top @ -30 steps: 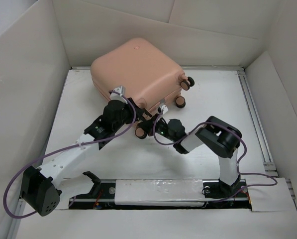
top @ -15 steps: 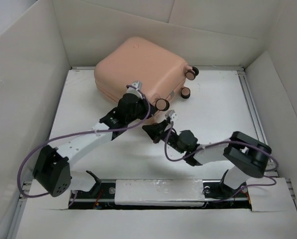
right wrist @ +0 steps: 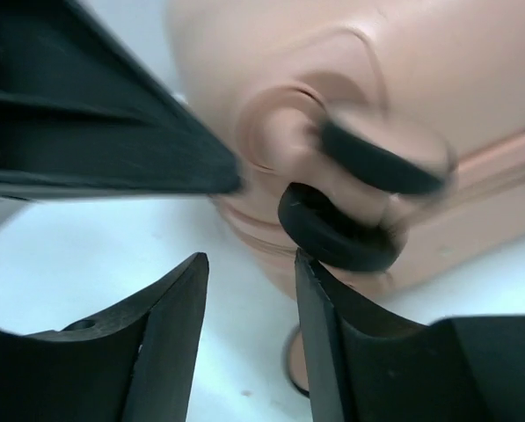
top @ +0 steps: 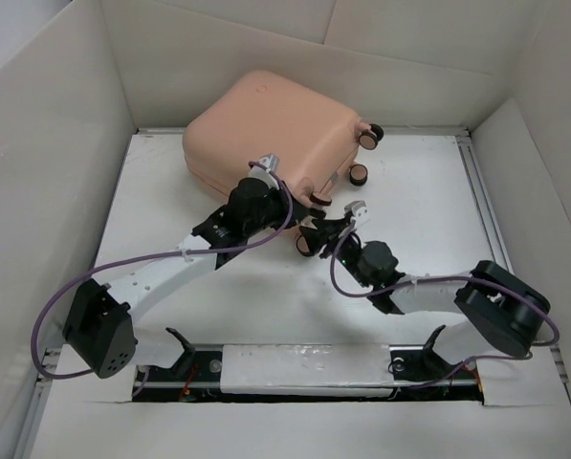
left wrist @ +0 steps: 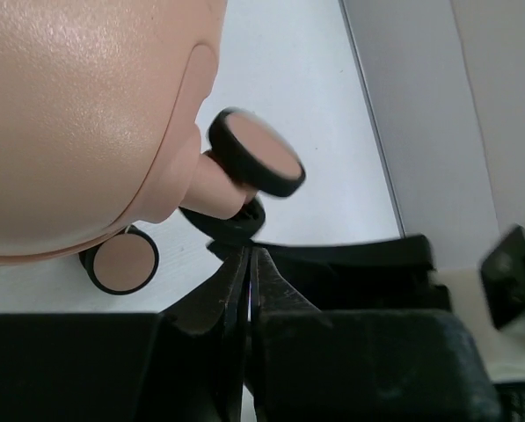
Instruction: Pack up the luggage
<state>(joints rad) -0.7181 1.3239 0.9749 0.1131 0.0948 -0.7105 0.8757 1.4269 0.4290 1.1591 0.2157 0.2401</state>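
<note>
The luggage (top: 275, 120) is a peach-pink hard-shell suitcase, closed, lying at the back of the table with its caster wheels (top: 360, 174) facing right and toward me. My left gripper (top: 290, 203) sits against its near edge. In the left wrist view it (left wrist: 249, 257) is shut with nothing between its fingers, just below a caster wheel (left wrist: 258, 160) of the luggage (left wrist: 77, 105). My right gripper (top: 325, 229) is at the near right corner. In the right wrist view it (right wrist: 249, 259) is open, its right fingertip at the black tyre of a wheel (right wrist: 337, 230).
White cardboard walls (top: 51, 143) stand close round the white table (top: 419, 201) on the left, back and right. Purple cables loop from both arms. A metal rail (top: 486, 210) runs along the table's right side.
The luggage has turned and shifted back and to the right. My left gripper closed and followed it. My right arm rose toward the wheels and its gripper opened.
</note>
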